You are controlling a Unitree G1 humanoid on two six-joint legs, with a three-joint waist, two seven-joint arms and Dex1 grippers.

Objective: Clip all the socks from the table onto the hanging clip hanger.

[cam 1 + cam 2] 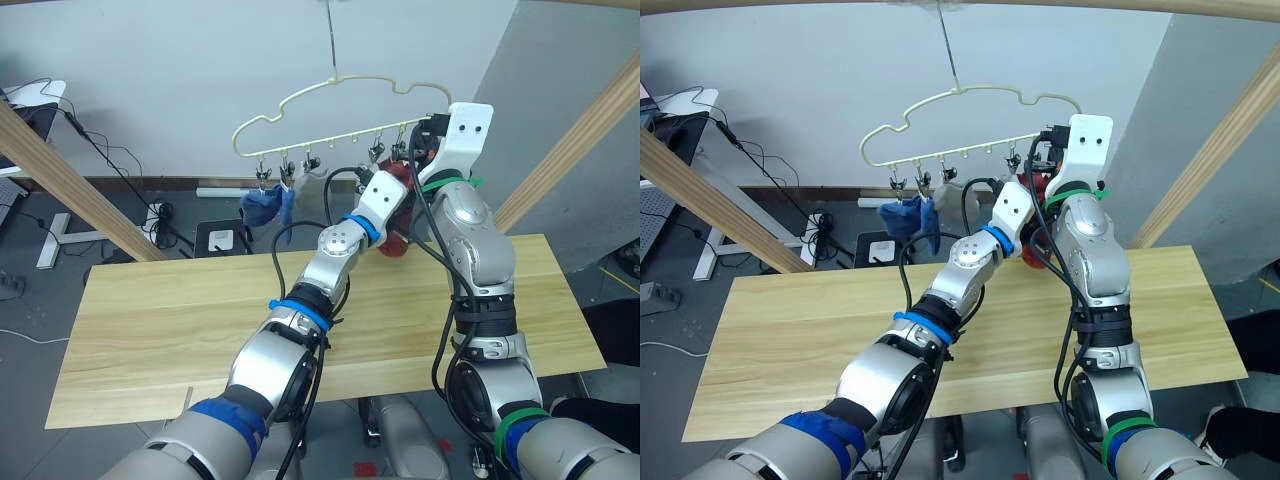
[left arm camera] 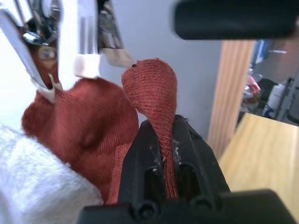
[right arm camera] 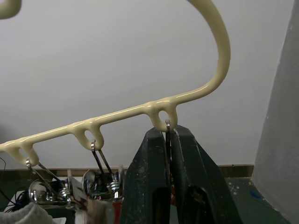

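The left gripper [image 2: 161,154] pinches a rust-red sock [image 2: 154,100] raised beside the end clips of the clip hanger [image 1: 330,95]; the right gripper [image 3: 169,154] is closed on the last clip [image 3: 167,128]. A blue sock and a pale grey sock already hang from clips, above the table [image 1: 160,320]

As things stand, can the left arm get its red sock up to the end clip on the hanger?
Probably yes. The left gripper pinches the red sock just under the hanger, and the right gripper is shut on the end clip. Nothing visible blocks the way.
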